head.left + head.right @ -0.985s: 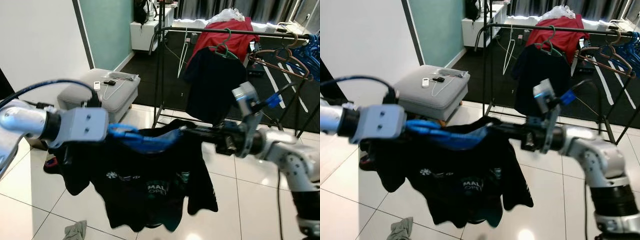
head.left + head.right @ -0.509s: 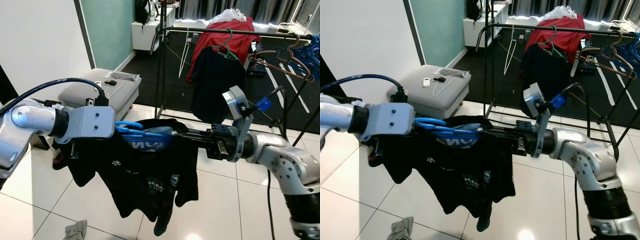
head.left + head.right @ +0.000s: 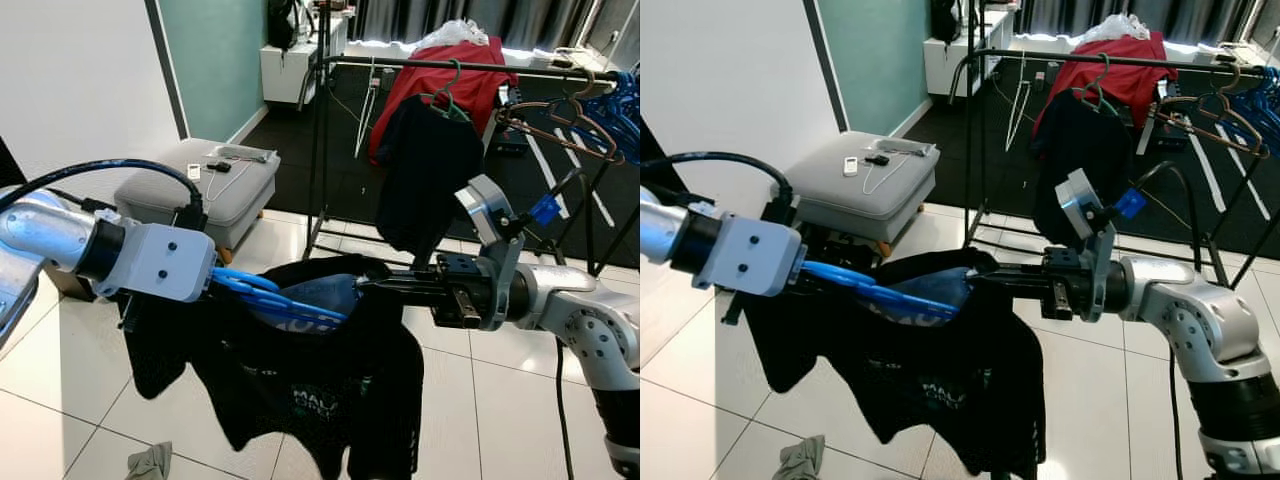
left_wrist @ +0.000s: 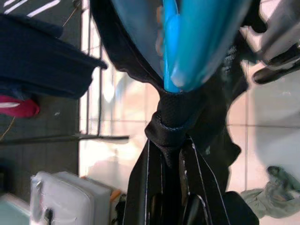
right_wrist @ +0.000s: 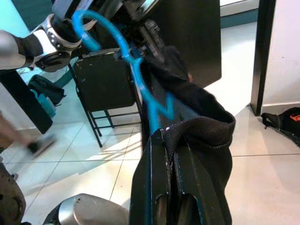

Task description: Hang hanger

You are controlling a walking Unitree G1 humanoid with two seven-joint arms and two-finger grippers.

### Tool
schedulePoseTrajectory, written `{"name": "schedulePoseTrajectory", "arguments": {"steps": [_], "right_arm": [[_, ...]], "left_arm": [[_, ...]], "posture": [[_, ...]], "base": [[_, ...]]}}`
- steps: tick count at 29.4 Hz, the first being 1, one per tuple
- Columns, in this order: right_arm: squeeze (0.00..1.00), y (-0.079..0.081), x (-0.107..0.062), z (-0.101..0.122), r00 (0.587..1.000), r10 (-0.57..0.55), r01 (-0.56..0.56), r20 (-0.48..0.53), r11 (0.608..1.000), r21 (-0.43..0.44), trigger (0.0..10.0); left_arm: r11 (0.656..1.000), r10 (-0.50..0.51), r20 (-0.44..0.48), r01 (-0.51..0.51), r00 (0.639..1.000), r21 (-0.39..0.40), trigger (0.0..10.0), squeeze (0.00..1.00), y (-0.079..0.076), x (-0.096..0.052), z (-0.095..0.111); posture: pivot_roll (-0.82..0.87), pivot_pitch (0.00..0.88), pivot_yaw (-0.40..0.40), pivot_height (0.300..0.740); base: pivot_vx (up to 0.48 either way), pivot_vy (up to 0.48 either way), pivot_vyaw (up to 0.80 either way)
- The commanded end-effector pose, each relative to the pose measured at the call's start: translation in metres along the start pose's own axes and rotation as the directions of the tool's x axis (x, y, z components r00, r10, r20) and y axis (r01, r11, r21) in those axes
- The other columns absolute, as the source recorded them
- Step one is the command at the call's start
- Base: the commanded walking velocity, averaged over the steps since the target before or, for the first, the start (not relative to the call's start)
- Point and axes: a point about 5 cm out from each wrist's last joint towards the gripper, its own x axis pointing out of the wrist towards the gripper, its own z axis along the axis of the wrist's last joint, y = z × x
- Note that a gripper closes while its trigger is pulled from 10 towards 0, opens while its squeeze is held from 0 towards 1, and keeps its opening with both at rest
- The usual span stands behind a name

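Black metal clothes rack [image 3: 420, 64] is standing beyond the robot on white tiles in front of dark flooring, carrying a dark shirt on a green hanger [image 3: 428, 165] and a cluster of brown and blue empty hangers [image 3: 575, 110] at its right end, with a red garment lying behind it. A grey padded ottoman [image 3: 200, 190] with small devices and a cable on top is sitting to the left by the white wall. A crumpled grey cloth [image 3: 150, 462] is lying on the glossy white floor tiles.

Blue plastic hanger [image 3: 285, 300] is being held mid-air between both arms, in front of the rack and not touching it, with a black printed T-shirt [image 3: 300, 390] hanging from it. The shirt's lower edge is cut off; its print is unreadable.

Left claw [image 4: 171, 154] is closing on bunched black fabric at one hanger end. Right claw [image 5: 171, 140] is pinching only fabric at the other.
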Motion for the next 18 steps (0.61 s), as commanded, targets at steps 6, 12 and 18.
{"name": "schedulePoseTrajectory", "arguments": {"steps": [6,12,18], "right_arm": [[0.00,0.010,0.007,-0.003,0.998,0.062,-0.062,-0.023,0.998,0.002,0.0],[0.00,0.016,0.012,-0.019,0.992,0.088,-0.086,-0.096,0.996,0.026,0.0],[0.00,0.014,0.008,-0.022,0.990,0.066,-0.063,-0.127,0.998,0.021,0.0]], "left_arm": [[0.996,0.059,-0.162,-0.048,0.985,0.074,10.0,0.00,0.007,-0.005,-0.013],[0.992,0.107,-0.172,-0.094,0.979,0.082,10.0,0.00,0.014,-0.005,-0.017],[0.991,0.117,-0.194,-0.102,0.974,0.086,10.0,0.00,0.017,-0.011,-0.021]], "posture": [[-0.02,0.000,-0.020,0.740],[-0.02,0.000,-0.021,0.740],[-0.02,0.000,-0.021,0.740]], "base": [[0.000,0.000,0.00],[0.000,0.000,0.00],[0.000,0.000,0.00]]}}
